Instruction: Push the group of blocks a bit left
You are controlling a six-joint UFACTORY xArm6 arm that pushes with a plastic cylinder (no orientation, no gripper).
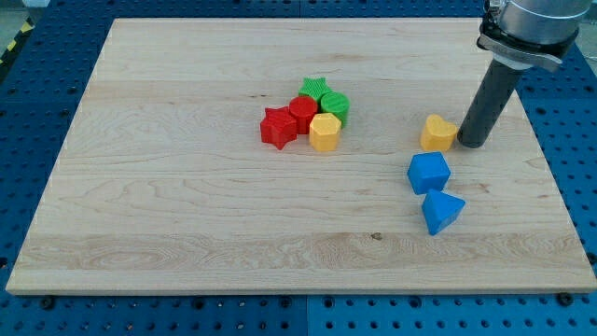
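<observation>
Tip (pixel 469 144) sits just right of yellow block (pixel 437 133), apparently touching; no claw — bare rod, holding nothing; cluster (pixel 308 117) lies well to view's left.

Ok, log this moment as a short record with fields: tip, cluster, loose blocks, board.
tip: my tip rests on the board at the view's right, just right of the lone yellow block, touching or nearly so
cluster: red star, red cylinder, green star, green cylinder and yellow hexagon packed together near the board's middle
loose blocks: blue cube and blue wedge below the lone yellow block
board: wooden board
</observation>
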